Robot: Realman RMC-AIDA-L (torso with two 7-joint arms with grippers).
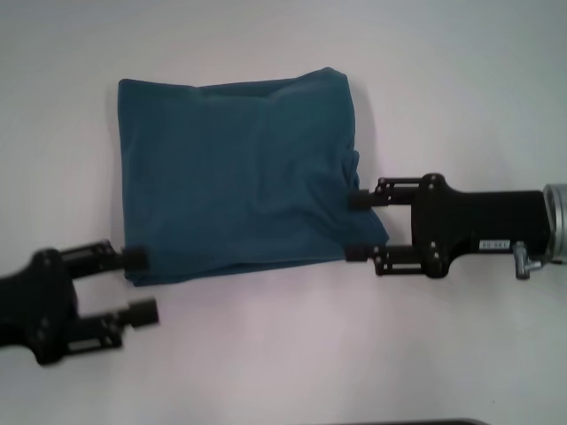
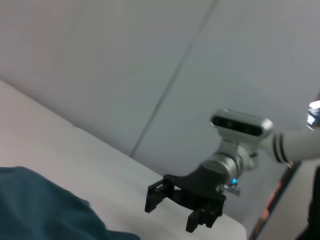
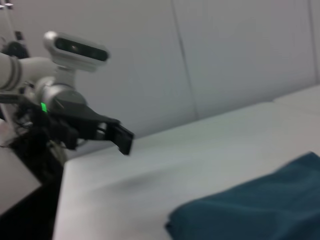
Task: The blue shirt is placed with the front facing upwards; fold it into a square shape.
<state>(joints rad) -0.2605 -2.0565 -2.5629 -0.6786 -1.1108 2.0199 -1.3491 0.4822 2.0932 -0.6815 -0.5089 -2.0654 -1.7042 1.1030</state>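
A dark teal-blue cotton shirt (image 1: pixel 235 173) is lying folded into a roughly square, slightly slanted block on a plain white worktop (image 1: pixel 283 354). It is sitting in the upper middle of the head view, with its far edge a little uneven and soft creases running across its top surface. No lettering, collar or label is showing on the folded cloth.

The left pincer (image 1: pixel 139 284), black with two dark finger pads, is reaching in from the robot's left at the near-left corner of the shirt. Its fingers are standing wide apart: the upper fingertip is hovering above the shirt's corner edge, while the lower one is hovering above the bare worktop just beside the cloth. It is holding nothing.

The right pincer (image 1: pixel 356 227), also black, on a black wrist with a silver collar, is coming in from the robot's right at the shirt's right edge. Its fingers are likewise spread wide, with both tips at the edge of the cloth, one higher up the side and one at the near-right corner. Whether they are touching the cloth cannot be told.

In the left wrist view, the shirt's corner (image 2: pixel 45 210) is showing low down, with the right pincer (image 2: pixel 180 210) farther off. In the right wrist view, the shirt (image 3: pixel 260 210) is lying on the worktop and the left pincer (image 3: pixel 117 136) is appearing beyond it.
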